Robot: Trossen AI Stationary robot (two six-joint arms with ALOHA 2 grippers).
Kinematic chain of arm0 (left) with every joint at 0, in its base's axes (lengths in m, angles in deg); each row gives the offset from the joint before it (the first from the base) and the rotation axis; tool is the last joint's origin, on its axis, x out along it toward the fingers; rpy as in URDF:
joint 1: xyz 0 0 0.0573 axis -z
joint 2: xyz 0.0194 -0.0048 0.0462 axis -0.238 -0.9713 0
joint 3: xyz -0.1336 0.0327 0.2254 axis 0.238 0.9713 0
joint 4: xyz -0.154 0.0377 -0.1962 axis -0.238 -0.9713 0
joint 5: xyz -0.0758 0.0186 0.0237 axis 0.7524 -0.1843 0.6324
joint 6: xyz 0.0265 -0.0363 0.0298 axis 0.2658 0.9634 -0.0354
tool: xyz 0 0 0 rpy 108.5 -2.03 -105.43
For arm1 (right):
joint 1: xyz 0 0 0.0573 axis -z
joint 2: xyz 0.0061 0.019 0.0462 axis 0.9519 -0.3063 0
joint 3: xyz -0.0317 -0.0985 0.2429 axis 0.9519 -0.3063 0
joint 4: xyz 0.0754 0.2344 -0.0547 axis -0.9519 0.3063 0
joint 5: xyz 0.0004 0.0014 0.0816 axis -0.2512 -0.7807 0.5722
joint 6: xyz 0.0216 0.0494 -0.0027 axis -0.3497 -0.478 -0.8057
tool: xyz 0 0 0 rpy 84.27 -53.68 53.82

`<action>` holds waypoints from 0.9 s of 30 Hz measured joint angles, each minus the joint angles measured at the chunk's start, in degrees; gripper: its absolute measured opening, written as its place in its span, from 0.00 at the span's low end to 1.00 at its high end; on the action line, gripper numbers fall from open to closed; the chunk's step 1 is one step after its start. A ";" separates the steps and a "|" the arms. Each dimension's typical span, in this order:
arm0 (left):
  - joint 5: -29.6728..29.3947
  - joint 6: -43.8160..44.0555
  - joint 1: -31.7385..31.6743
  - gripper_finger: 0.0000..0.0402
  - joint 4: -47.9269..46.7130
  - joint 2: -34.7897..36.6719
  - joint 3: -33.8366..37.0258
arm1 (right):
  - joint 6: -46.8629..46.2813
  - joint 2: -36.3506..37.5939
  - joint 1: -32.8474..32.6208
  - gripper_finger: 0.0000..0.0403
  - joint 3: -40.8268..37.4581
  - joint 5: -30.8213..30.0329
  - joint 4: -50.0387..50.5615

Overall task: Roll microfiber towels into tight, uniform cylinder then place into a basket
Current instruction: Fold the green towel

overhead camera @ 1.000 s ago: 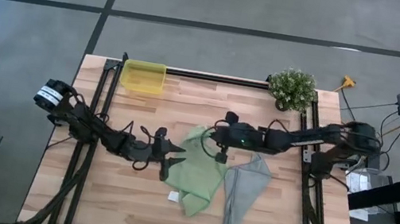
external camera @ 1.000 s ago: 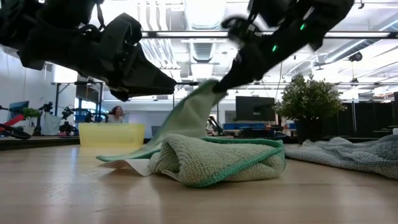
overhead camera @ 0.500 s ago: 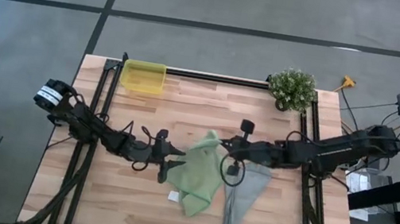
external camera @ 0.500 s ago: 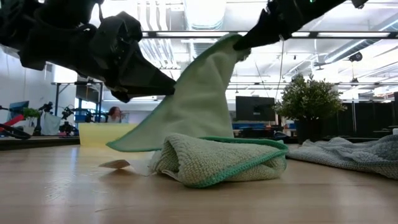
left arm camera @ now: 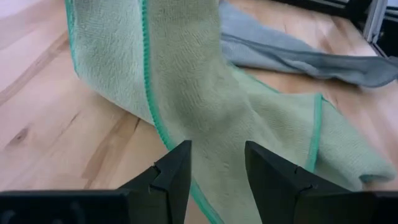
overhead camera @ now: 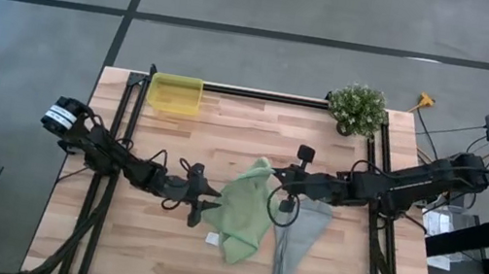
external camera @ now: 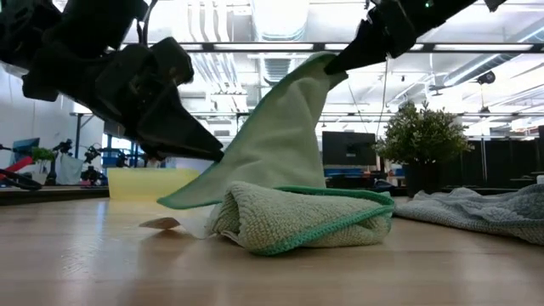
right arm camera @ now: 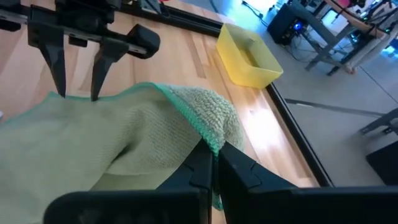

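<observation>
The light green towel [overhead camera: 242, 217] lay bunched near the middle of the counter, its lower part folded into a thick, loose wad edged with darker green trim. One corner was lifted above the wad, pinched in the right claw [right arm camera: 213, 163]. What seemed to be its small white tag [overhead camera: 212, 239] lay flat beside it. The grey-blue towel [overhead camera: 294, 235] lay crumpled just beside it. The yellow basket [overhead camera: 175, 94] sat well apart at the far edge.

Arms: dark, slim, jointed links with looping black cables
Left arm base: white label band
Left claw [overhead camera: 207, 202]: two black tapered fingers [left arm camera: 171, 174]
Right claw [right arm camera: 214, 163]: black angular fingers
</observation>
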 joint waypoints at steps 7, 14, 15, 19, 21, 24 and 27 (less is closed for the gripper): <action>-0.11 0.02 0.00 0.33 0.04 0.02 0.00 | -0.72 1.50 -1.74 0.02 0.02 0.00 1.67; 0.06 4.89 0.00 0.33 -3.64 0.02 0.12 | -0.72 3.17 -3.00 0.02 0.02 -0.54 2.16; 0.04 4.84 -0.01 0.33 -4.10 0.04 0.13 | -0.72 3.50 -3.24 0.02 0.02 -0.96 2.28; -0.66 4.50 -0.11 0.33 -4.48 0.02 0.13 | -0.74 4.39 -4.10 0.02 -0.07 -1.44 2.65; -0.74 4.82 -0.11 0.33 -4.37 0.04 0.10 | -0.74 4.49 -4.28 0.02 -0.13 -1.44 2.65; -0.45 8.05 -0.11 0.33 -3.81 0.00 0.08 | -0.74 4.40 -4.28 0.02 -0.15 -1.44 2.65; 3.30 11.59 -0.11 0.33 -3.97 -0.84 0.07 | -0.72 4.36 -4.28 0.02 -0.17 -1.44 2.67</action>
